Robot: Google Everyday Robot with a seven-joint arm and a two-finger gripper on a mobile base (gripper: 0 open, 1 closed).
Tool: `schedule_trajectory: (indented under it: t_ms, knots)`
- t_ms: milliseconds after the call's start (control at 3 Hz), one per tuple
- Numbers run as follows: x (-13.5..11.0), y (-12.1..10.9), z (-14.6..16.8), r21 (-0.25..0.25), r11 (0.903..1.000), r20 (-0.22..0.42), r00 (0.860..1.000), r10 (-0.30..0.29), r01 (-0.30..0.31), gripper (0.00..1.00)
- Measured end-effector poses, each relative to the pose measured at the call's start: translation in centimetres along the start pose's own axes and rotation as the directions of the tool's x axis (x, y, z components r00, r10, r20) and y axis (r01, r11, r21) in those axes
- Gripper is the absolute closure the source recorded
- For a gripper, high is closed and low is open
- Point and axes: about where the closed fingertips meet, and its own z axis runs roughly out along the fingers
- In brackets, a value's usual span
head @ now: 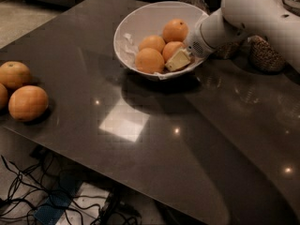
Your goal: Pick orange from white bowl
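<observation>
The white bowl (136, 20) stands at the far middle of the dark table. It holds several oranges: one at the back (175, 30), one on the left (151, 43), one at the front (150, 60) and one partly hidden (171, 49). My gripper (178, 60) reaches in over the bowl's right rim. Its pale tip lies against the partly hidden orange and beside the front one. The white arm (243, 13) comes in from the upper right.
Three loose oranges (28, 102) lie at the table's left edge. Two jars of nuts (265, 55) stand behind the arm at the right. Cables (28, 196) lie on the floor below the table's near edge.
</observation>
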Motion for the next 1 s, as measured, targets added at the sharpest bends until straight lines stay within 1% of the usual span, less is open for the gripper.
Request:
schedule_trajectory:
  t_ms: [333, 667, 1000]
  knots:
    - [0.00, 0.01, 0.01, 0.000, 1.0000, 0.000, 1.000, 0.000, 0.000, 0.57]
    - [0.07, 0.06, 0.03, -0.006, 1.0000, 0.001, 1.000, 0.004, -0.004, 0.81]
    - [-0.04, 0.22, -0.92, -0.047, 0.9989, 0.040, 0.999, 0.010, -0.008, 1.00]
